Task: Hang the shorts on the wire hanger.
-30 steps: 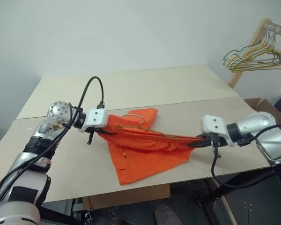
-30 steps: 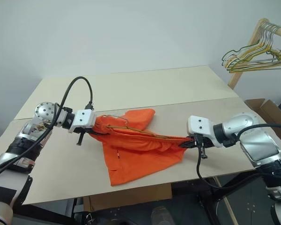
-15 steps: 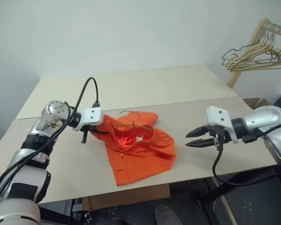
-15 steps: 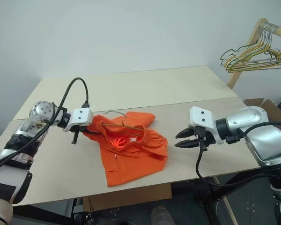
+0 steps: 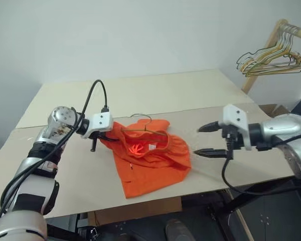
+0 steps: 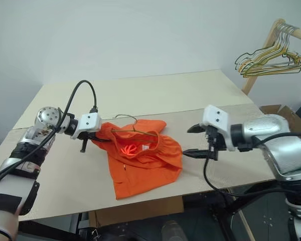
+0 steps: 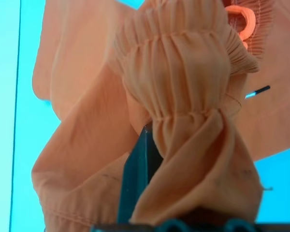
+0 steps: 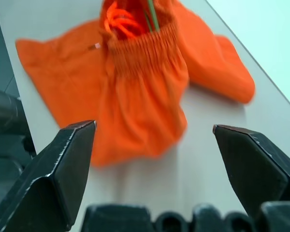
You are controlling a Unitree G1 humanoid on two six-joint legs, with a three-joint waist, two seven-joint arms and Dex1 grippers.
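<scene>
The shorts [image 5: 150, 160] lie bunched on the desk [image 5: 140, 95] a little left of frame centre, waistband gathered and slack. The wire hanger [image 5: 143, 125] sits in their upper edge, its hook curving up above the fabric. At the shorts' left end the left gripper [image 5: 104, 138] is clamped on the waistband. To the right, apart from the cloth, the right gripper [image 5: 209, 139] hangs over the desk with its fingers spread wide, holding nothing. A bunch of hangers [image 5: 271, 55] hangs at upper right.
</scene>
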